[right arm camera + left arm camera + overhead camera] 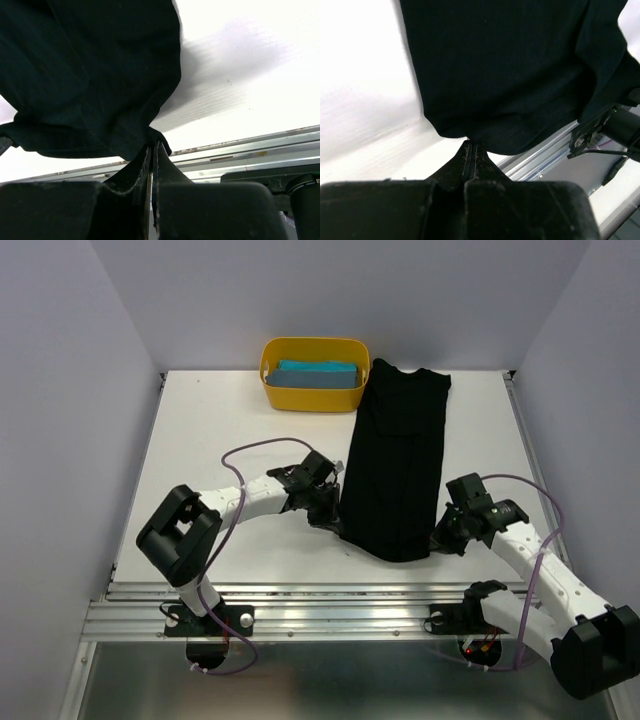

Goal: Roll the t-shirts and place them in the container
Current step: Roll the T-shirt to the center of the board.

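A black t-shirt lies folded into a long strip down the right half of the white table, collar at the far end. My left gripper is shut on its near left corner, and in the left wrist view the black cloth spreads away from the pinched fingertips. My right gripper is shut on the near right corner, where the hem bunches at the tips. A teal-blue t-shirt sits as a bundle inside the yellow tub.
The yellow tub stands at the far edge, just left of the black shirt's collar. An aluminium rail runs along the near table edge, close under both grippers. White walls close in the left, right and far sides.
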